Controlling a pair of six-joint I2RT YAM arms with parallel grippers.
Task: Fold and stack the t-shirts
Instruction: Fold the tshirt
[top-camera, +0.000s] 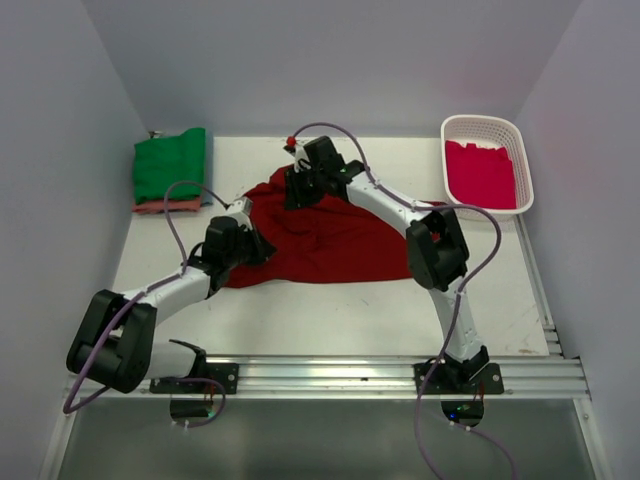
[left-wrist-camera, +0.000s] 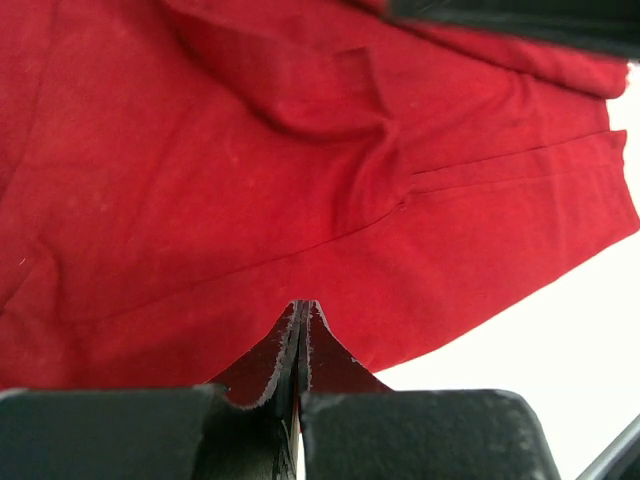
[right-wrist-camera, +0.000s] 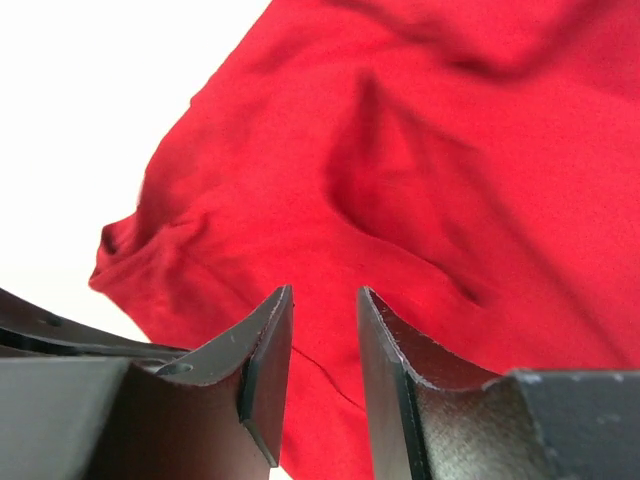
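Both grippers sit at the left end of the dark red t-shirt (top-camera: 340, 240), which lies rumpled mid-table, long axis left-right, so its cloth runs rightward from both. Left gripper (left-wrist-camera: 300, 305): jaws pressed together at the near-left edge, and we can't tell if cloth is pinched; right gripper (right-wrist-camera: 325, 295): jaws apart, empty, over the far-left corner. We'd judge the right arm nearest that corner for the next grab.

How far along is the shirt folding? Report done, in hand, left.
Done: a folded green shirt lies atop a salmon shirt, back left. In hand: the dark red shirt lies crumpled mid-table, left gripper shut at its edge, right gripper open above it. Left: folding it, plus the crimson shirt in the basket.
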